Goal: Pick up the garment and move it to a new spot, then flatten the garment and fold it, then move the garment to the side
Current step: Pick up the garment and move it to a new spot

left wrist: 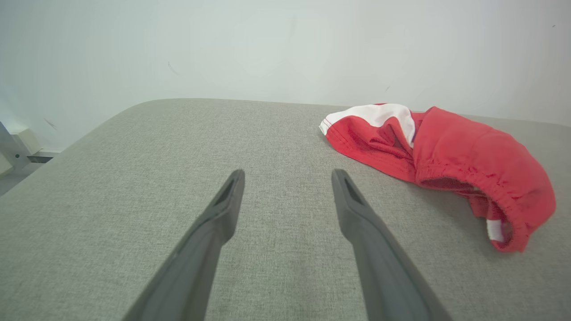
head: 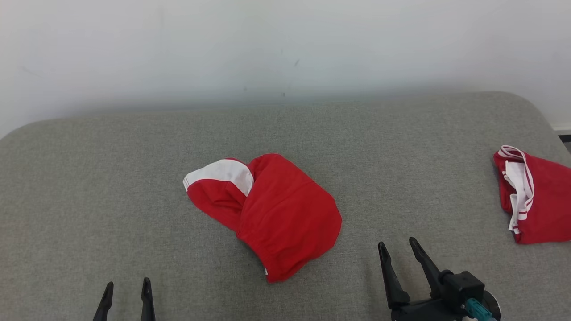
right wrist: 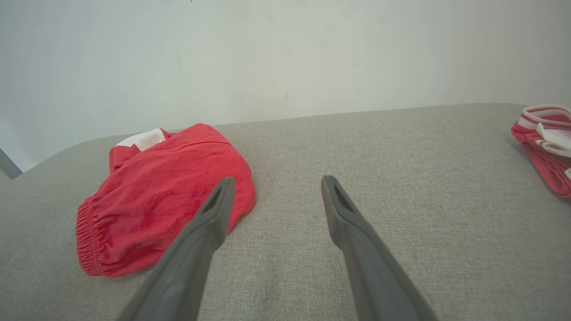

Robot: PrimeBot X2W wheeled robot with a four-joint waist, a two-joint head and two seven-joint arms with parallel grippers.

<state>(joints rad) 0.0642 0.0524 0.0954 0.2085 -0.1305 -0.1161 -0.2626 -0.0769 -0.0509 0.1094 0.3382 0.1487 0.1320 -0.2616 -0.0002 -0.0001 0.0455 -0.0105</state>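
The left tool [head: 127,281] and right tool [head: 396,241] both hang empty, fingers spread. The red garment [head: 276,214] lies crumpled on the grey bench [head: 89,178], ahead between them, nearer the right tool.

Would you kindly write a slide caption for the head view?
Crumpled red garment on the grey surface, left gripper and right gripper open below, second garment far right.

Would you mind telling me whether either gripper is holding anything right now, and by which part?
Nothing is held: the left gripper and right gripper both have open, empty jaws, clear of the red garment.
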